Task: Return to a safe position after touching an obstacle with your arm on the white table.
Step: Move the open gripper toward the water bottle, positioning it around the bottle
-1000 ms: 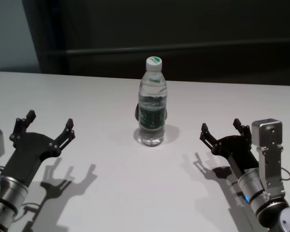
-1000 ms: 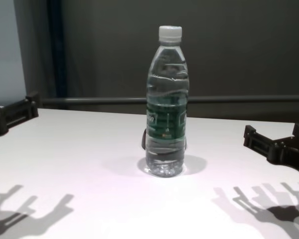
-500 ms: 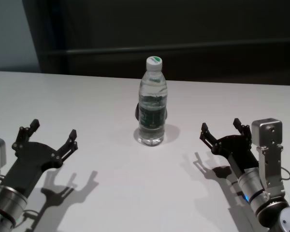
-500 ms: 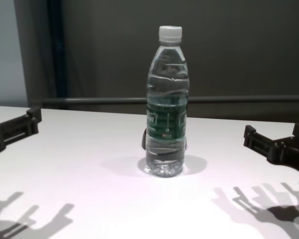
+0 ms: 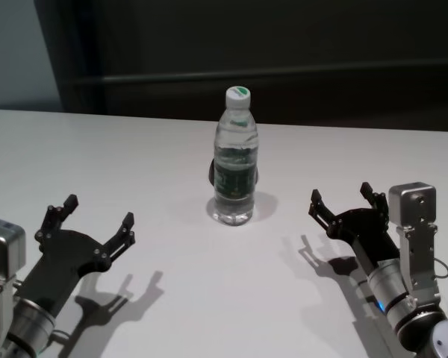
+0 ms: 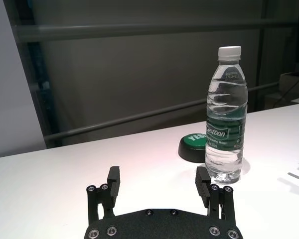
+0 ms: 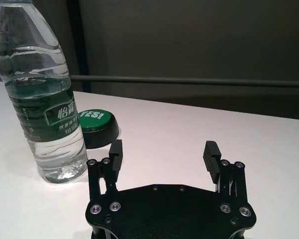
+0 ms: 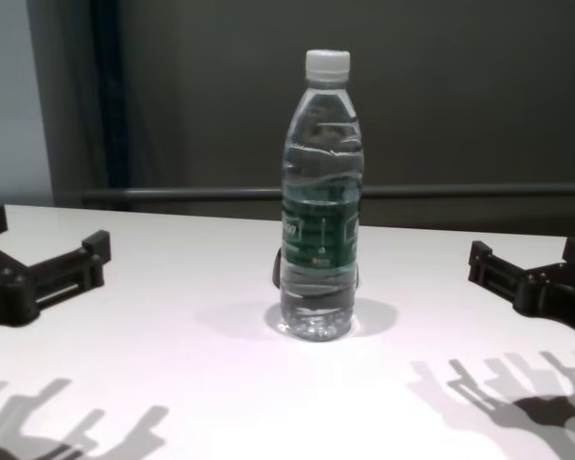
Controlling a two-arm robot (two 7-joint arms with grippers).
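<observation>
Bottle [image 5: 235, 158] upright on table [image 5: 134, 164]; both tools seemingly open, apart

The left gripper [image 5: 92, 224] is held low at about eight o'clock in the head view, its two black fingers [image 6: 113, 180] spread wide apart and pointed toward one o'clock, with nothing between them. The right gripper [image 5: 342, 198] is held at about four o'clock, its fingers [image 7: 210, 154] likewise spread and empty, pointed toward eleven o'clock. Both silver wrists are angled up from the near edge.
</observation>
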